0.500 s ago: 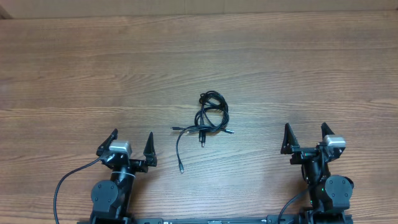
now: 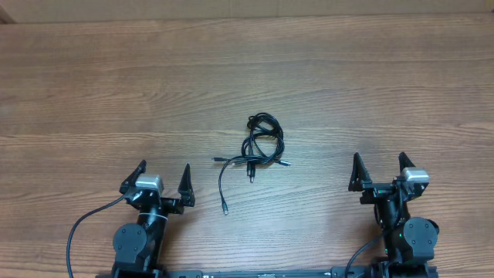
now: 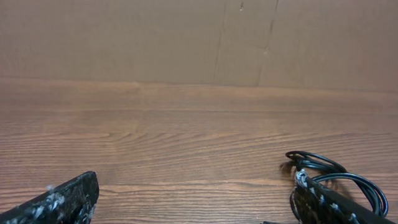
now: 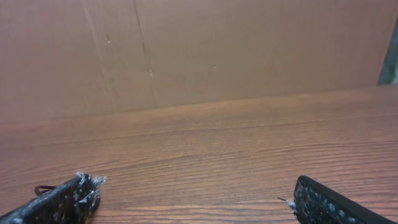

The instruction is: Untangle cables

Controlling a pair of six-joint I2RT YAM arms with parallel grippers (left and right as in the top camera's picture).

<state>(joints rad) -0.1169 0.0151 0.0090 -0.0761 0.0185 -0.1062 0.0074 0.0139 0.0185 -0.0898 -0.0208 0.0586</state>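
Cables (image 2: 259, 146) unmoved, left hand (image 2: 164, 167), right hand (image 2: 378, 157) unchanged

Sits with both arms folded low and well apart. Holds the left gripper (image 2: 164, 167) spread wide, fingers pointing forward, clasping nothing. Shows the right gripper (image 2: 378, 157) likewise spread wide, pointing forward, clasping nothing.
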